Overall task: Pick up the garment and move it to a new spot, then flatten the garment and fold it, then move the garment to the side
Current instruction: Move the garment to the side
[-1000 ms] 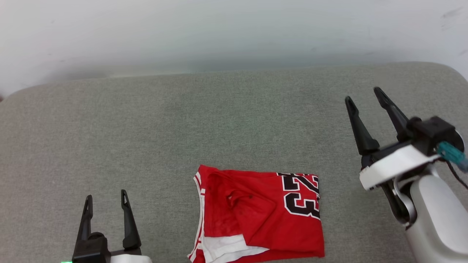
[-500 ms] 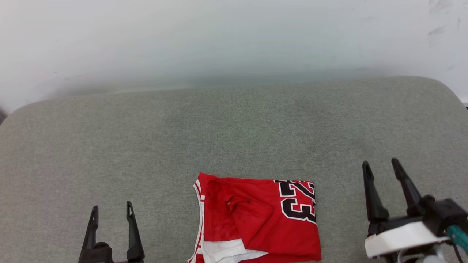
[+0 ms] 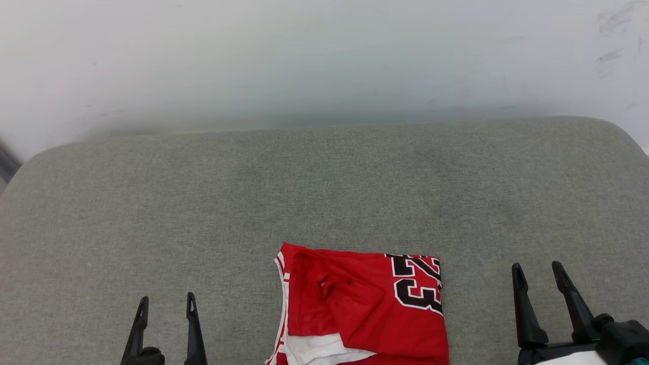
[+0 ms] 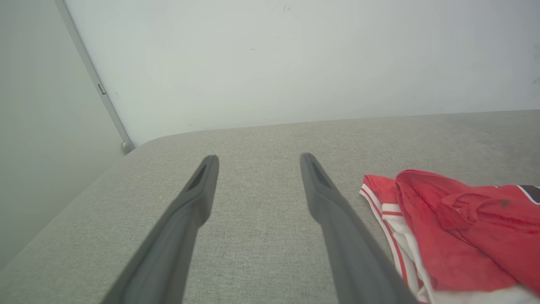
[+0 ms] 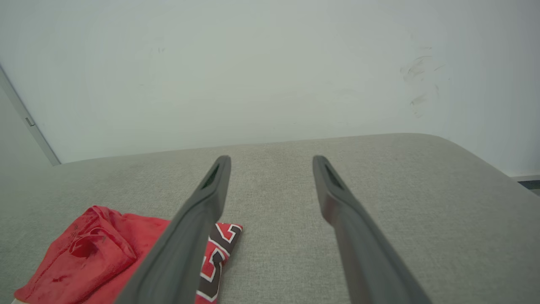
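Grey padded surface [image 3: 152, 203], folded garment [image 3: 365, 319], striped trim [image 3: 280, 284] left, number [image 3: 418, 284] right

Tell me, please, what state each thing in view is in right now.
Red jersey with white trim and black "23" print, folded into a rough rectangle, lying on the grey fabric cushion, not gripped.
Left gripper, jaws open, empty, clear of the shirt.
Right gripper, jaws open, empty, clear of the shirt.

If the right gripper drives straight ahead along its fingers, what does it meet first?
The right gripper likely meets the wall, passing above bare cushion; the garment lies off to its left.
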Available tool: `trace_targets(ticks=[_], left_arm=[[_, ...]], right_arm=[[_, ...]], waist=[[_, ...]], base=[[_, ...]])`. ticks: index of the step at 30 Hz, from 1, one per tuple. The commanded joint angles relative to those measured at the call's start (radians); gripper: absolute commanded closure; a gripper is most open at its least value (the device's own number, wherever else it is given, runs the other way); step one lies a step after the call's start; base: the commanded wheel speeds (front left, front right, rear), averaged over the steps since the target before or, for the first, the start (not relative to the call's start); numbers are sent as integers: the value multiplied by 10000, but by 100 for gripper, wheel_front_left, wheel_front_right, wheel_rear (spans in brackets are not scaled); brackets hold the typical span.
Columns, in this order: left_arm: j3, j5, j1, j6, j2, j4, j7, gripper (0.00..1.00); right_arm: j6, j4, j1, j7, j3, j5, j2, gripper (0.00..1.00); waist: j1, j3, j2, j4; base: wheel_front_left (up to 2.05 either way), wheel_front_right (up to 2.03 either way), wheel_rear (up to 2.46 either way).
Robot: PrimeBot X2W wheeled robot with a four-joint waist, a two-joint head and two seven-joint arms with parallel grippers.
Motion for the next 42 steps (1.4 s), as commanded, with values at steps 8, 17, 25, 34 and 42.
trace_targets(ticks=[8, 17, 25, 34, 42], left_arm=[[-15, 25, 58, -34, 8, -22, -22, 0], [16, -34, -83, 18, -13, -72, -22, 0], [-17, -16, -366, -50, -22, -104, -22, 0], [-128, 25, -923, -142, -36, -80, -22, 0], [-341, 110, -1669, -278, 43, -7, -22, 0]], right_arm=[[-4, -352, -475, -15, 19, -56, 61, 0], [-4, -180, -3278, 1168, 1284, -55, -1381, 0], [-4, 245, -5157, 6860, 3211, 3353, -3315, 0], [-4, 1097, -5015, 11024, 3348, 7540, -4466, 0], [-4, 1996, -4633, 10886, 3971, 8408, -3606, 0]], waist=[[0, 54, 0, 47], [0, 336, 0, -60], [0, 786, 0, -81], [0, 1487, 0, 121], [0, 2319, 0, 609]], base=[[0, 0, 0], [0, 0, 0], [0, 0, 0], [0, 0, 0], [0, 0, 0]])
